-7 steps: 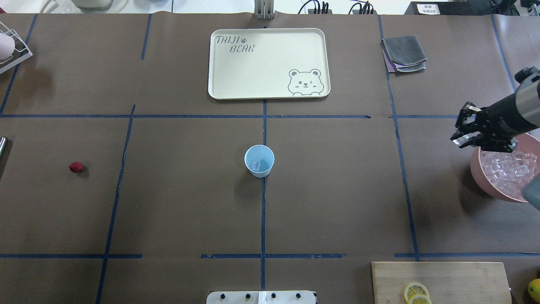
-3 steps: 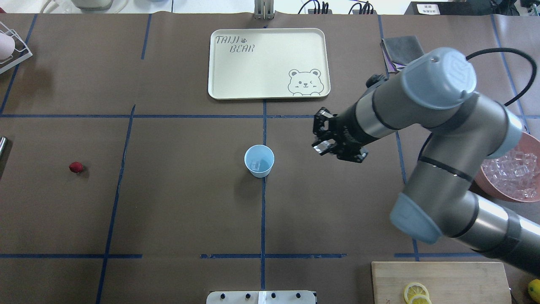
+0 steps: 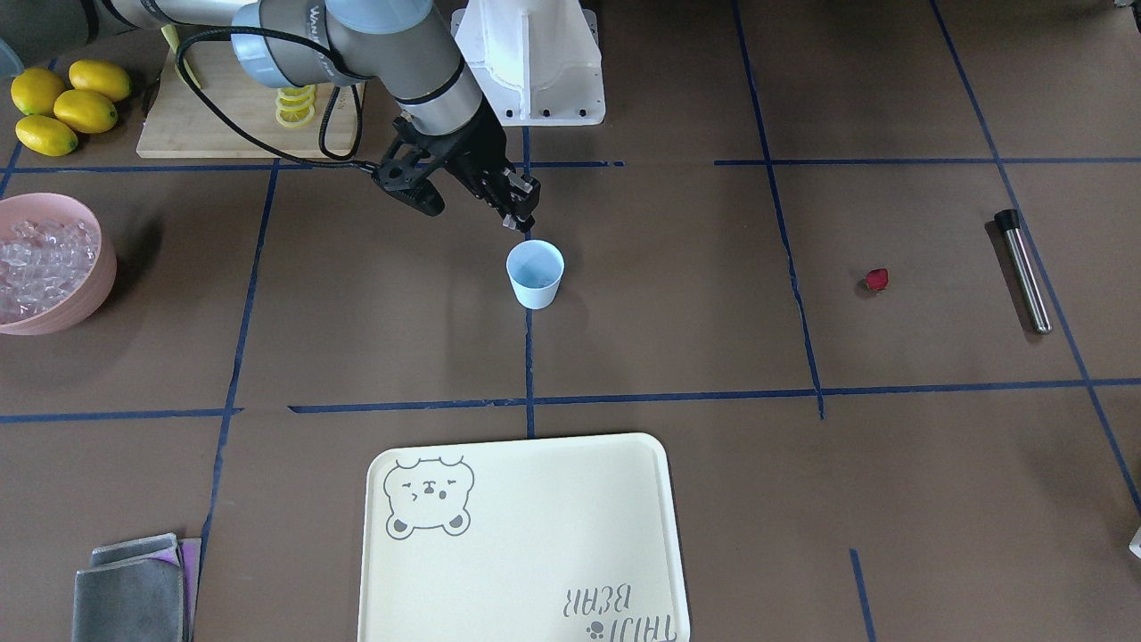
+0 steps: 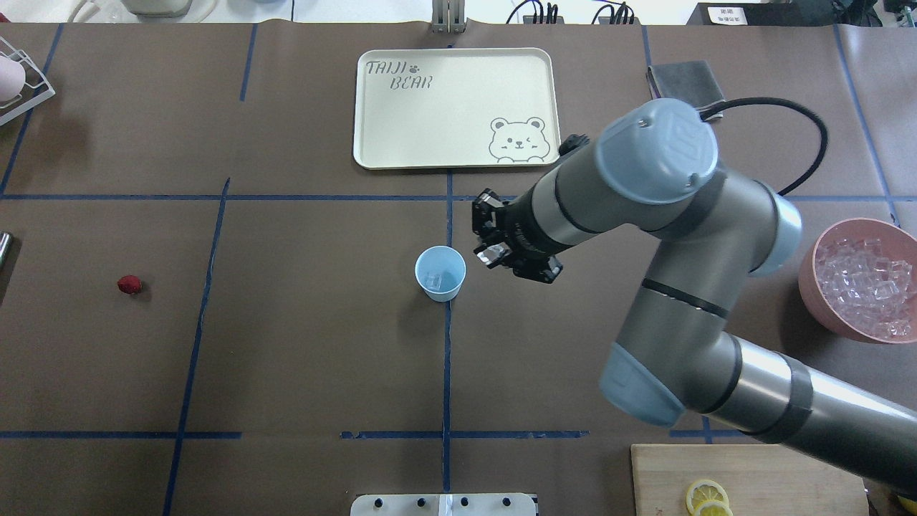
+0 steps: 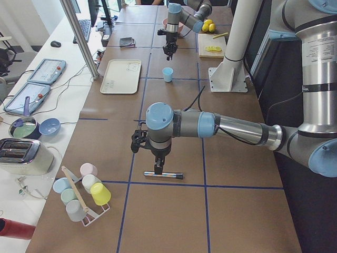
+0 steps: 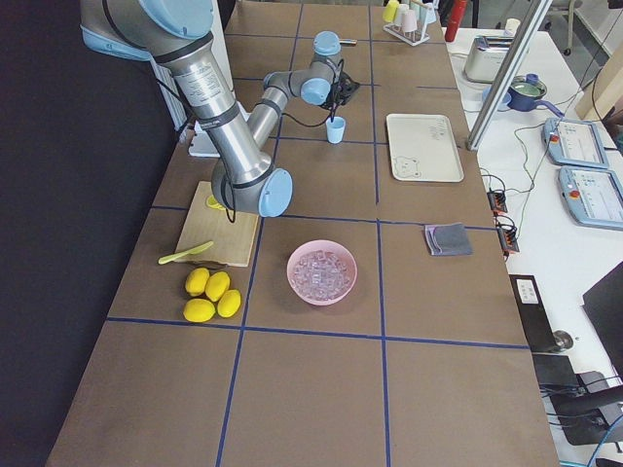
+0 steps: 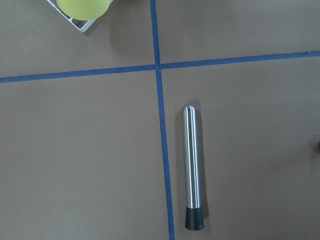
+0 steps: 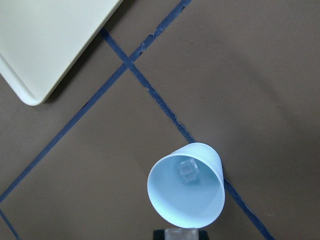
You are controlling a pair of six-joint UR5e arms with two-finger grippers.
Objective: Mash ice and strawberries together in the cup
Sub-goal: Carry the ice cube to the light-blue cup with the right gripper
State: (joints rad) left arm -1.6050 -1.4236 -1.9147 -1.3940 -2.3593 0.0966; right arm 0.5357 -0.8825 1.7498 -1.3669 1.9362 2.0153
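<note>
The pale-blue cup [image 4: 440, 273] stands mid-table with one ice cube [image 8: 187, 171] inside; it also shows in the front view [image 3: 535, 275]. My right gripper [image 4: 494, 251] is shut on a clear ice cube [image 8: 179, 234] and hovers just to the right of the cup's rim, above it. The dark-red strawberry [image 4: 129, 284] lies alone far to the left on the table. More ice [image 4: 863, 279] fills the pink bowl [image 4: 813, 269] at the right edge. My left gripper [image 5: 157, 164] shows only in the exterior left view, above a steel muddler [image 7: 192, 167]; I cannot tell its state.
A cream bear tray [image 4: 455, 107] lies behind the cup. A folded grey cloth [image 4: 680, 75] is at the back right. A wooden board [image 4: 745, 473] with lemon slices sits at the front right, whole lemons [image 3: 62, 107] beside it. A rack of cups [image 5: 81, 192] stands near the left arm.
My right arm has swung left from over the pink ice bowl to beside the cup, carrying an ice cube. The cup and the strawberry have not moved.
</note>
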